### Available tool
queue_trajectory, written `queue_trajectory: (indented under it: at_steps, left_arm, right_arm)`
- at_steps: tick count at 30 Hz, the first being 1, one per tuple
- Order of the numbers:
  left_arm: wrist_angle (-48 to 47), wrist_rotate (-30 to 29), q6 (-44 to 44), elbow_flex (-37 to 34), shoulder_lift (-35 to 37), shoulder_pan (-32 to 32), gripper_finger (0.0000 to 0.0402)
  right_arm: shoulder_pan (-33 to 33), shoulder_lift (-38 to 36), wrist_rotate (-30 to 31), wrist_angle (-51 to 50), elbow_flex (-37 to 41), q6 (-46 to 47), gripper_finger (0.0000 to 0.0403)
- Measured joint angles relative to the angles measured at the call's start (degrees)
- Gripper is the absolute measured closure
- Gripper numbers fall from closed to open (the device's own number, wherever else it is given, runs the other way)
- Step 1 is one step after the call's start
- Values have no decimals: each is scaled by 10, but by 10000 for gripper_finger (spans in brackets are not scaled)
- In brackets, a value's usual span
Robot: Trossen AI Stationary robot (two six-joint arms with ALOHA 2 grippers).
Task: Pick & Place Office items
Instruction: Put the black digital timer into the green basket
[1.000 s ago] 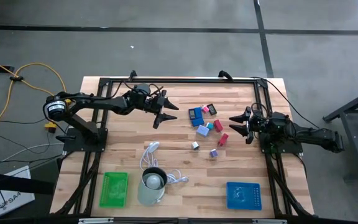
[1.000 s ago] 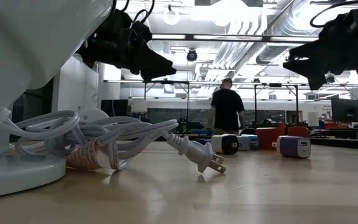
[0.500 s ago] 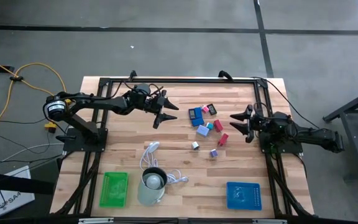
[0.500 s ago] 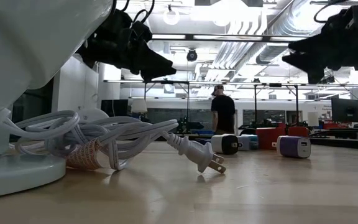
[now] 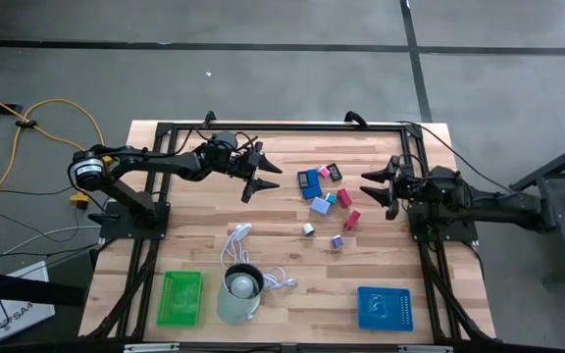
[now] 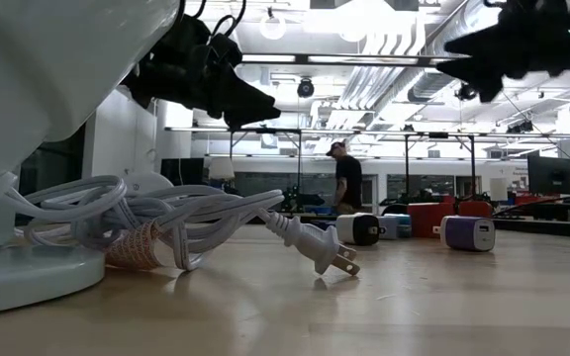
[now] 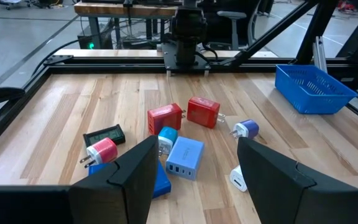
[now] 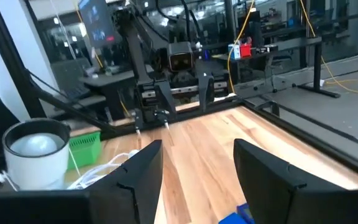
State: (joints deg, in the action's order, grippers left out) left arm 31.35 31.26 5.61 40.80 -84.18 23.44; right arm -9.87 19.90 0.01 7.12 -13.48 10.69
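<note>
Left tool: the left tool [image 5: 261, 176] hangs above the desk [image 5: 194, 250] toward its far-left part, fingers spread and holding nothing, aimed at the pile; it looks poised to come in.
Right tool: the right tool [image 5: 379, 188] sits near the far-right edge, fingers parted, nothing between them, likewise facing the pile.
Office items: the office items [image 5: 326, 201] lie scattered between the two tools, in the far middle of the desk, within either arm's reach.
Their lie: no shared direction; the pale blue charger [image 7: 184, 158] lies flat, long axis slanting toward the left tool.
Trays: green tray [image 5: 180, 297] and blue tray [image 5: 385, 307] wait by the near edge, probably as drop-off spots.
</note>
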Motion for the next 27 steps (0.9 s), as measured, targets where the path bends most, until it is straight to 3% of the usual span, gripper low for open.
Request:
queue_trajectory:
  at_steps: [14, 21, 27]
  left_arm:
    - [0, 0, 0, 0, 0, 0, 189]
    - [1, 0, 0, 0, 0, 0, 189]
    - [5, 0, 0, 0, 0, 0, 189]
  right_arm:
    - [-28, 326, 16, -140, -234, -56, 219]
    - [-77, 445, 122, -258, -334, -16, 219]
    - [-97, 557, 120, -363, -438, 14, 219]
